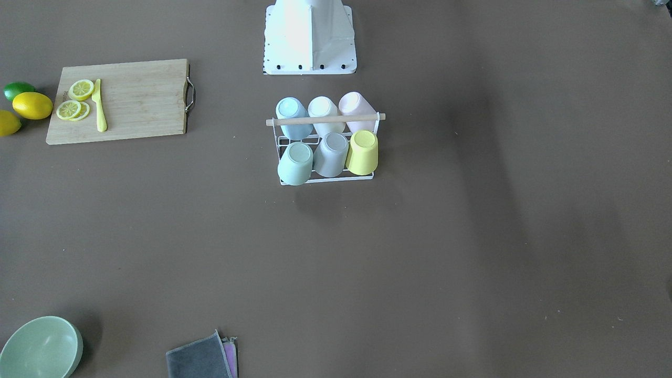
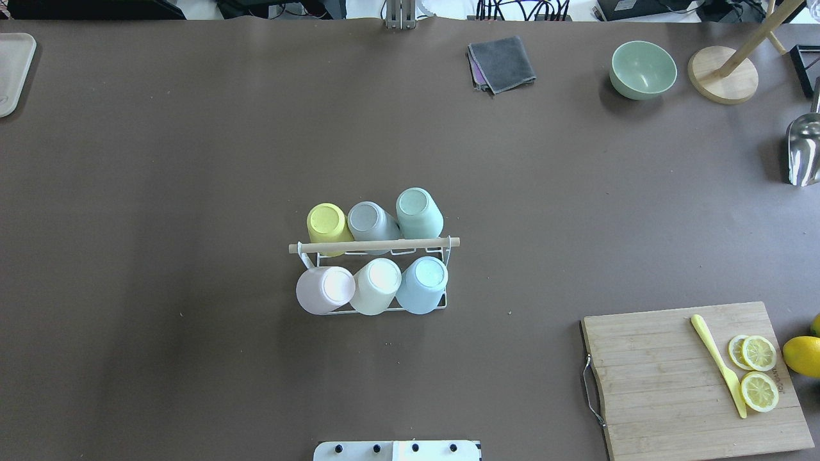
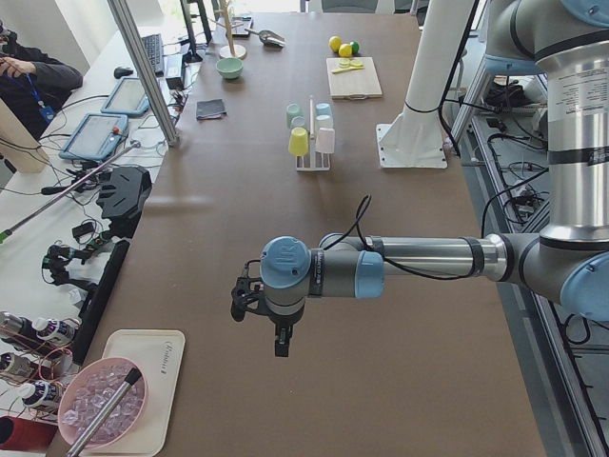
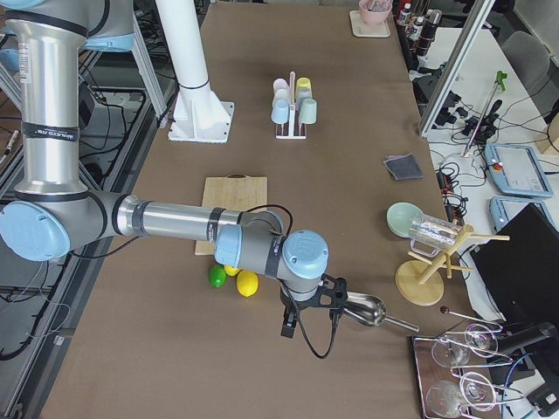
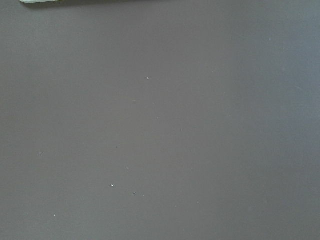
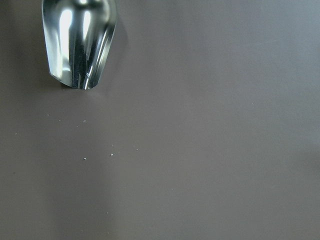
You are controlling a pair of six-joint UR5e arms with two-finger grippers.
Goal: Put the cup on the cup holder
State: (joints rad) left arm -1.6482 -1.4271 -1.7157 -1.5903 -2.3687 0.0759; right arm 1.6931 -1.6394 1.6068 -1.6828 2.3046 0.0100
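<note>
Whether the jaws of the left gripper (image 3: 268,322) and the right gripper (image 4: 310,312) stand wide or narrow cannot be told from the side views, the only ones showing them. The two hang above the brown table (image 2: 192,160) at opposite ends, the right just beside a metal scoop (image 4: 364,308). Mid-table, well apart from both, the cup holder (image 2: 373,245) stands with six upturned cups (image 2: 375,285) on it, in two rows of three.
</note>
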